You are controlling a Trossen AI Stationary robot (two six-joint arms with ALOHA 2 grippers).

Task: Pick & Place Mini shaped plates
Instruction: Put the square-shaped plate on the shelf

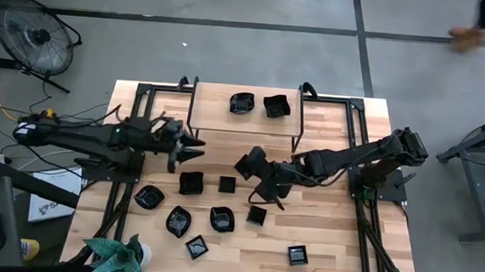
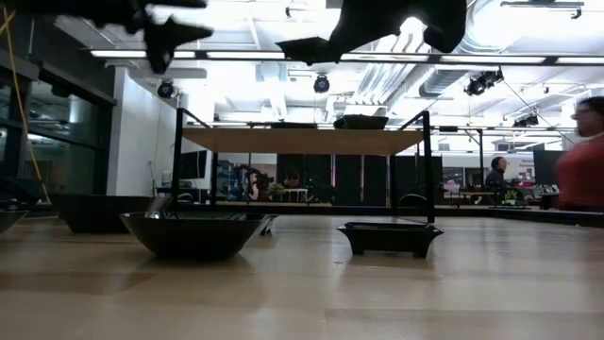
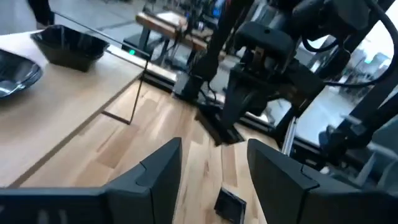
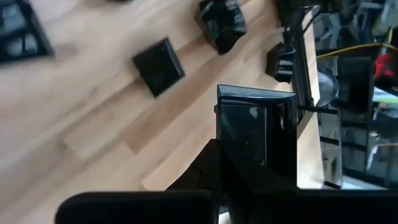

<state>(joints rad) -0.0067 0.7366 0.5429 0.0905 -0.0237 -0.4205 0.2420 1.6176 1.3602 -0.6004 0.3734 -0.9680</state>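
Observation:
My right gripper [image 1: 247,164] hangs above the table's middle, in front of the raised shelf [image 1: 243,123], shut on a square black plate [image 4: 254,121]. The plate also shows lifted in the low view [image 2: 304,47]. My left gripper [image 3: 214,165] is open and empty. It is held high, left of the shelf's front edge [image 1: 193,148]. Two black plates [image 1: 243,103] [image 1: 275,105] rest on the shelf top. Several more black plates lie on the table, among them a square one [image 1: 227,184] and a roundish one [image 1: 148,197]. My right gripper pinches the square plate by one rim [image 4: 249,163] between its two fingers. The fingers themselves hide the exact spot. The plate sticks out forward past the fingertips, lifted clear of the table and tilted.
A green plant [image 1: 117,255] stands at the near left corner. The shelf's black metal legs [image 1: 296,131] stand near my right gripper. Loose plates fill the near middle [image 1: 221,218] [image 1: 298,255]. Bare wood lies at the near right [image 1: 338,235]. A person moves in the room behind [image 2: 580,161].

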